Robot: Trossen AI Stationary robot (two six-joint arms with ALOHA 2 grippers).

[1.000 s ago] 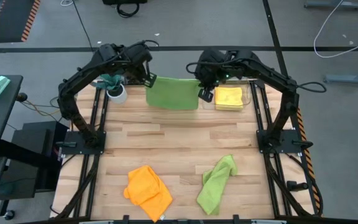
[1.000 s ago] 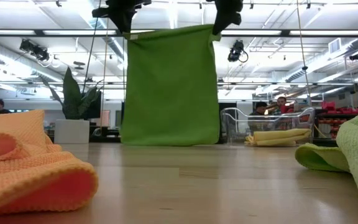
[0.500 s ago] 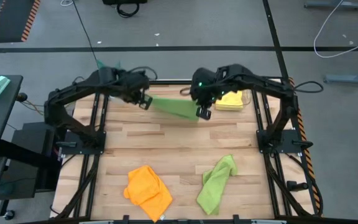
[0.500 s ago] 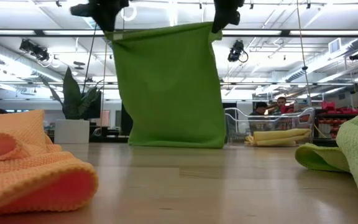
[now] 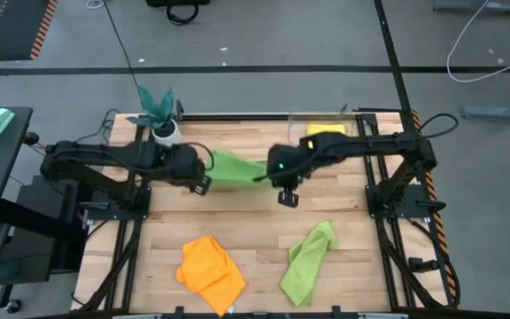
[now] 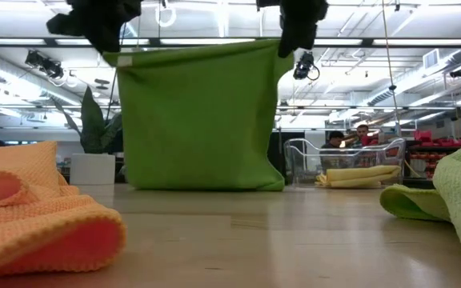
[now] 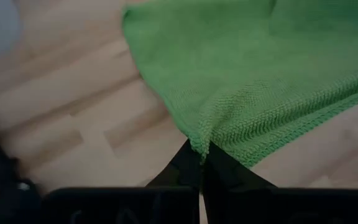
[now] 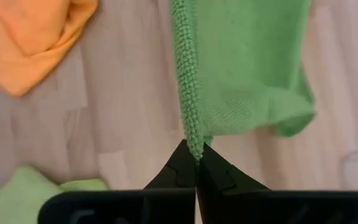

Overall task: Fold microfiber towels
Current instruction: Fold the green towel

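A lime green towel (image 5: 237, 168) hangs between my two grippers over the middle of the table, spread flat in the low view (image 6: 202, 120). My left gripper (image 5: 202, 184) is shut on its upper left corner and my right gripper (image 5: 286, 193) on its upper right corner. The towel's lower edge (image 6: 206, 186) reaches the table top. An orange towel (image 5: 211, 270) and a second lime green towel (image 5: 308, 261) lie crumpled near the front edge. A folded yellow towel (image 5: 326, 142) lies at the far right. My left gripper pinches the towel's upper left corner (image 7: 197, 142) between its two fingers, coming from above. The cloth hangs below it and trails toward the far edge. My right gripper pinches the upper right corner (image 8: 194, 140), at the hemmed edge, between its two fingers from above. The top edge (image 6: 198, 50) between the grippers is drawn nearly straight.
A teal plant in a white pot (image 5: 162, 120) stands at the far left. A clear basket (image 6: 310, 160) at the far right holds the yellow towel. Bare wood lies between the hanging towel and the two crumpled towels in front.
Both grippers have moved toward the table's near edge and down, carrying the green towel away from the far edge. My grippers have stayed about as far apart as before. The towel's lower part trails behind.
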